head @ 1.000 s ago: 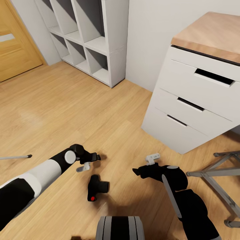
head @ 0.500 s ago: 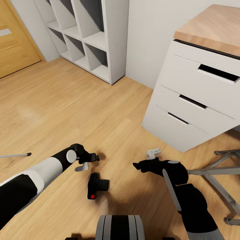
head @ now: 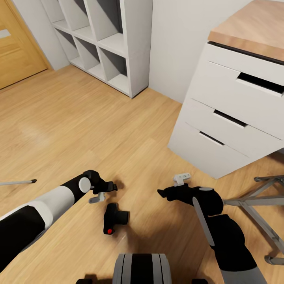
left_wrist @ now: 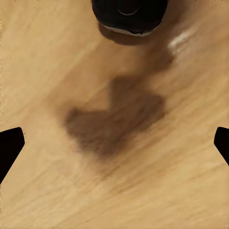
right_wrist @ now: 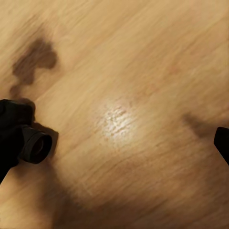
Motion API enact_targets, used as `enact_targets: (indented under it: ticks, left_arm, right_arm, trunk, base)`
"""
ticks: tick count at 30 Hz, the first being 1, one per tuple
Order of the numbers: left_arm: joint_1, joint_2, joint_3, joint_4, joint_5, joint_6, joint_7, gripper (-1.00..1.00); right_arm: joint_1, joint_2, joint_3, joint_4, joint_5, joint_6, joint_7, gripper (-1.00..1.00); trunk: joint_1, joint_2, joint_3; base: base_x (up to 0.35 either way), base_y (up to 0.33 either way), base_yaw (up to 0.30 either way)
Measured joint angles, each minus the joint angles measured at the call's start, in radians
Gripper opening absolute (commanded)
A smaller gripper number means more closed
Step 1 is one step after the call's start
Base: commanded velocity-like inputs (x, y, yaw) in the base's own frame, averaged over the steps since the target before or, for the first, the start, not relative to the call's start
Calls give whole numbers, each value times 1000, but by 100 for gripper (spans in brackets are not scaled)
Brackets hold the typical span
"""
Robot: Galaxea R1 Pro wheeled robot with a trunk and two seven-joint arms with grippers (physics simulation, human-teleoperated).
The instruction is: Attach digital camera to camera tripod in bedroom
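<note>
The digital camera (head: 115,218) lies on the wood plank floor, black, its lens pointing right and its red dot (head: 109,231) near me. My left gripper (head: 105,191) hovers open just beyond its far left side; in the left wrist view the digital camera (left_wrist: 130,13) is a dark shape ahead of the spread fingertips (left_wrist: 9,147). My right gripper (head: 170,186) hangs open to the camera's right, about a hand's width away. The right wrist view has the digital camera (right_wrist: 25,138) off to one side, lens facing it. One thin silver tripod leg (head: 17,182) with a black foot pokes in at far left.
A white drawer chest (head: 221,130) with a wooden top stands at right, drawers closed. White cube shelves (head: 106,43) line the back wall beside an oak door (head: 15,47). A low grey metal frame (head: 256,205) sits on the floor at right. My base (head: 142,270) is at bottom centre.
The whole head view has shifted slightly, so the camera moved. Both arms and the digital camera keep nearly the same places relative to each other.
</note>
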Motion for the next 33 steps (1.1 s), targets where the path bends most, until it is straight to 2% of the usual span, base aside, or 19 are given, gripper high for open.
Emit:
enact_targets:
  ticks: [25, 33]
  left_arm:
    - [-2, -6, 3, 0, 5, 0, -8, 100]
    - [-3, -5, 10, 1, 8, 0, -8, 100]
  right_arm:
    - [17, -1, 0, 0, -1, 0, -1, 100]
    - [-62, 13, -1, 0, -1, -2, -8, 100]
  trunk:
    - [0, 0, -1]
    - [0, 0, -1]
  base:
    - [0, 0, 0]
    - [0, 0, 0]
